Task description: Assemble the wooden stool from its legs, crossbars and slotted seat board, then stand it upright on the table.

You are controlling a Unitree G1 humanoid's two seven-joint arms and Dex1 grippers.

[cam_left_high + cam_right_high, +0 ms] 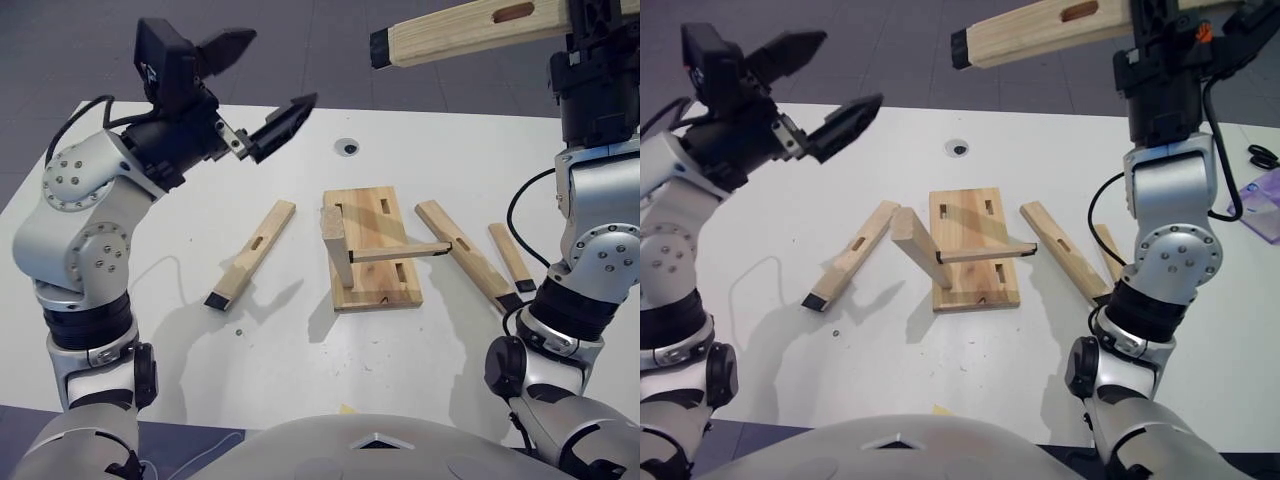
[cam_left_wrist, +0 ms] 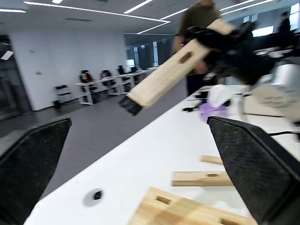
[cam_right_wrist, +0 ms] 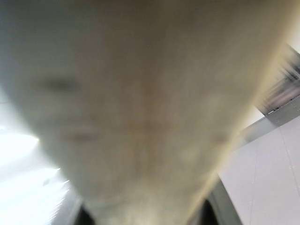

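Pinching a held leg (image 1: 470,30) by one end in the right gripper (image 1: 590,25), high above the far side of the table (image 1: 180,340), with the dark-capped tip toward the robot's left. Keeping the left gripper (image 1: 280,68) spread wide and empty, raised over the left part of the table, well apart from that tip.

Probably in the middle of fitting the legs: on the seat board (image 1: 390,215), already one planted leg (image 1: 335,235) at the left edge, seemingly tilted, with a crossbar (image 1: 400,252) reaching out from it across the board. Next, likely lowering and turning the held leg to enter a free slot and meet the free end of the crossbar; calls for careful alignment.

Lying flat near the board: one loose leg (image 1: 250,255) on the left, another leg (image 1: 465,255) and a short bar (image 1: 510,255) on the right, close to the right arm. Good open room above the board, less on the right side near the table edge
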